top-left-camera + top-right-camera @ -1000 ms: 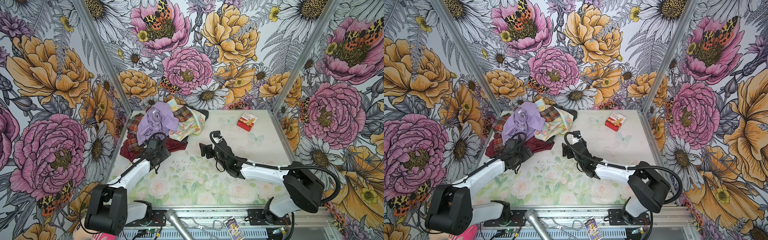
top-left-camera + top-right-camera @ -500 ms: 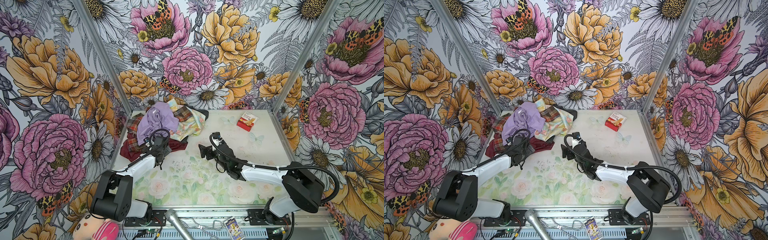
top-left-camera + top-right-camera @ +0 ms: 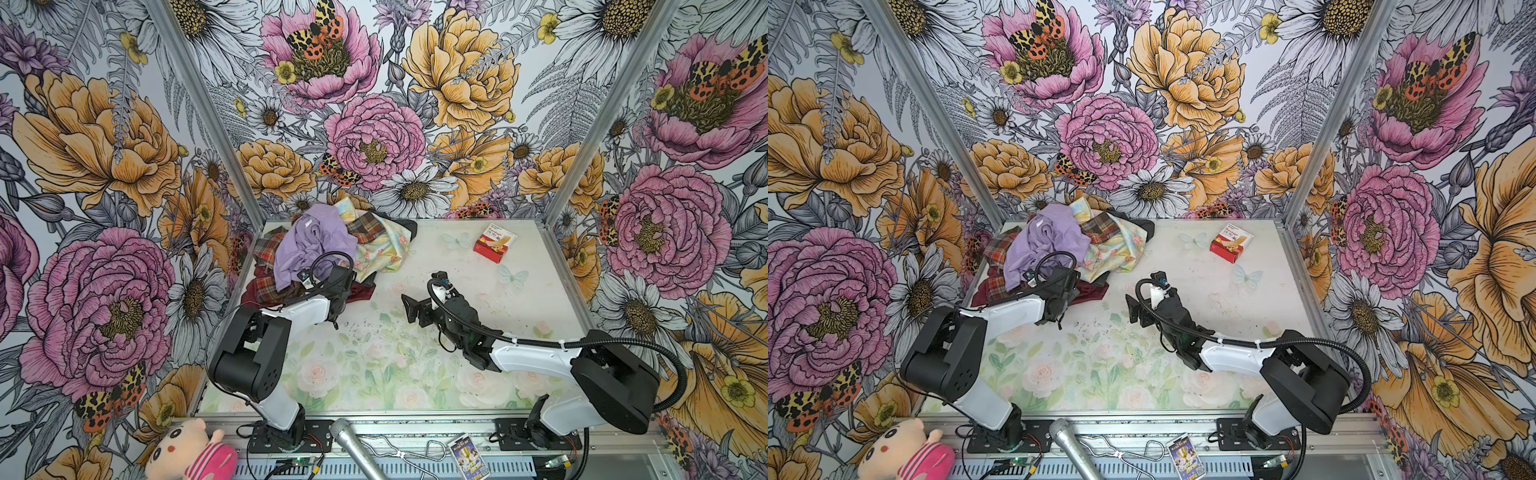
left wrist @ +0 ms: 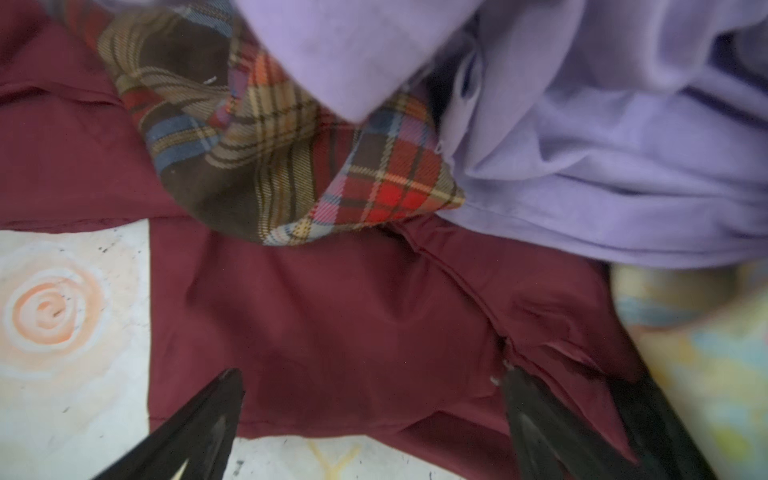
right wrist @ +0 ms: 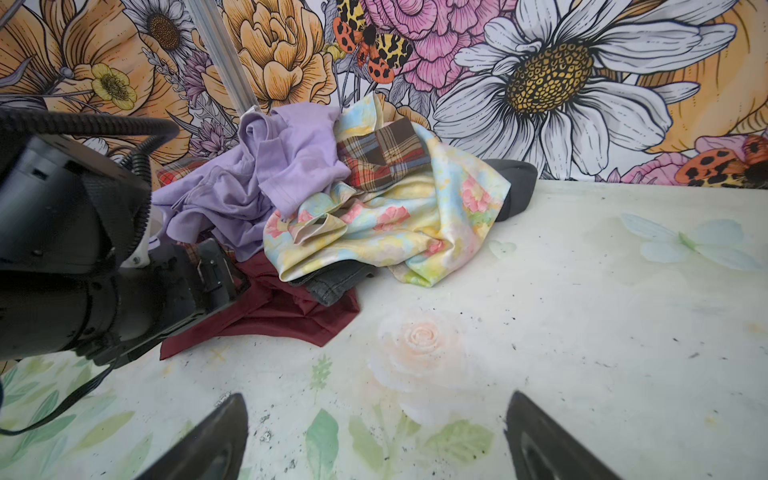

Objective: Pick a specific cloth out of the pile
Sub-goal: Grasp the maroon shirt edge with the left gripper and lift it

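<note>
Not yet picked out: large, plain dark maroon cloth of thin fabric, lying flat at the lower edge of the heap of mixed cloths left of centre in a top view, pinned under a red-brown plaid piece and a lavender garment, pastel floral sheet beside. Over it, black left gripper, fingers spread wide, astride the maroon fabric, nothing clamped. Mid-frame, above bare floral-print tabletop, right gripper, equally wide and empty. Remaining, by appearances: close, grip, drag clear.
</note>
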You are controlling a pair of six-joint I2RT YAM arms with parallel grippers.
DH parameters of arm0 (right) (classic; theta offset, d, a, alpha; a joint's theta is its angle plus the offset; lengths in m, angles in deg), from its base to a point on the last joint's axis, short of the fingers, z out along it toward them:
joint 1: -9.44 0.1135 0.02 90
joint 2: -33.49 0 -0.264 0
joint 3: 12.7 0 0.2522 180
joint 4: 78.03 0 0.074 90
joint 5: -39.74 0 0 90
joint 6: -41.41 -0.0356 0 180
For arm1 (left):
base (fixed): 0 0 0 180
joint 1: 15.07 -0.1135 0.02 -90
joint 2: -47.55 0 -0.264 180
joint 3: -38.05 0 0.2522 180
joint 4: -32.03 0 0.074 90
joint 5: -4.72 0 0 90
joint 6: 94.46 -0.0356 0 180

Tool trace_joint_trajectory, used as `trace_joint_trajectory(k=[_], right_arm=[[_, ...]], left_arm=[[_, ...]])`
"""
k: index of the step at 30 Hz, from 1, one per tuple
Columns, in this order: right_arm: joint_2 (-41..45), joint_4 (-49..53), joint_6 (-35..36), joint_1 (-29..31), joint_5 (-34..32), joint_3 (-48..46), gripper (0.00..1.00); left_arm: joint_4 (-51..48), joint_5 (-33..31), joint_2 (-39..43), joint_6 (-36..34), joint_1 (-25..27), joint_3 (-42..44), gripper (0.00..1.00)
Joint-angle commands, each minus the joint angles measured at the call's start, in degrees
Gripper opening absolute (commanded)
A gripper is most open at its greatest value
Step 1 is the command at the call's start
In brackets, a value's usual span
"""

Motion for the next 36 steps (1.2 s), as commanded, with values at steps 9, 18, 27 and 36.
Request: trace_joint_trajectory(k=[9,18,27,36], right_arm=[[1.93,-3.73,0.17,-1.81,0.64,-2.12,0.97],[1.0,-5.83,-0.54,-3.5,0.99,-2.09,0.96],[3.02,-5.17,-0.73,-3.89,0.6,-3.04,0.95],[2.81,-2.84,-1.4,-3.85,-0.45,-1.22,0.94]], left_arm=[[1.19,0.69,-7.08,1.14,0.1,-3.31,0.84],[2.11,5.16,-7.27,-1.5,-0.42,-1.68,0.16],[-0.28,5.59,0.31,-7.23,-1.75,-4.34,0.0],[-6.59,8.96,10.52,-14.13,-3.58,-13.47,0.0]])
